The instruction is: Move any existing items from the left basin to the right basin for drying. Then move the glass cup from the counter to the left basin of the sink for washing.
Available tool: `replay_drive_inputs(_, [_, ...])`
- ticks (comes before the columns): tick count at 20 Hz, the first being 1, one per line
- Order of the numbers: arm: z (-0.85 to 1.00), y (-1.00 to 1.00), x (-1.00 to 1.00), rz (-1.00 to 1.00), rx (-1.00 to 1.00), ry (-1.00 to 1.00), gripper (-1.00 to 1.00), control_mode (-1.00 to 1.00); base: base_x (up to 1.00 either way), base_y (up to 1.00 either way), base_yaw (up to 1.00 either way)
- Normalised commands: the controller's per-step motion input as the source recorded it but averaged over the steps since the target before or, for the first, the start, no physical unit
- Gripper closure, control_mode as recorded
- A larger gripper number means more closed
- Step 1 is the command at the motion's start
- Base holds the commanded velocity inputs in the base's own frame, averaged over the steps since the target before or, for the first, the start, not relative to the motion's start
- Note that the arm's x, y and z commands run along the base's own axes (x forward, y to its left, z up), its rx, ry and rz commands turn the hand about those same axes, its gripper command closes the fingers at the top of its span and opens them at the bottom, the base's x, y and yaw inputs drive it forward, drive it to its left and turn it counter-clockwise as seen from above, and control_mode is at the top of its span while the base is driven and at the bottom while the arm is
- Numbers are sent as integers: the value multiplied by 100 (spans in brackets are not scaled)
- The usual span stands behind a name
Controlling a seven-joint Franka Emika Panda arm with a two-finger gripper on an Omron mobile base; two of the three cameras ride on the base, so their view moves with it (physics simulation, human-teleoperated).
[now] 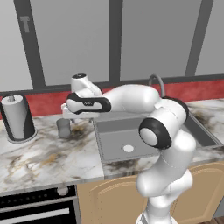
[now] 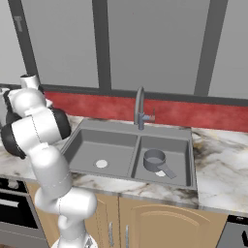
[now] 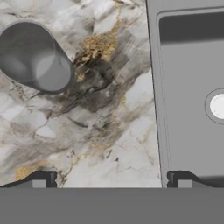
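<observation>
Jaws of the gripper [image 3: 111,178] stand wide open above the white marble counter [image 3: 109,131], near the sink's left edge. Small grey translucent glass cup [image 3: 35,57] stands beside, untouched. Centre over it, then descend straight.

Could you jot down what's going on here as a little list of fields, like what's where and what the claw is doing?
saucepan: in the right basin, upright, handle pointing toward the front
left basin: holds nothing but its white drain
glass cup: upright on the counter, left of the sink
gripper: open, holding nothing, above the counter between the cup and the sink's left edge
paper towel roll: on the counter, farther left than the cup
task progress: pan step looks done; cup not yet picked up
</observation>
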Motion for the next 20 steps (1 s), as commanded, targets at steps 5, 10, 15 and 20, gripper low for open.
replay_drive_inputs(5, [-10,11,21,0,0,-1,-100,-100,0,0,0])
replay_drive_inputs(10, [-14,9,18,0,0,-3,-100,-100,0,0,0])
replay_drive_inputs(15, [-10,6,12,0,0,-4,-100,-100,0,0,0])
replay_drive_inputs(20, [-3,5,11,0,0,-3,-100,-100,0,0,0])
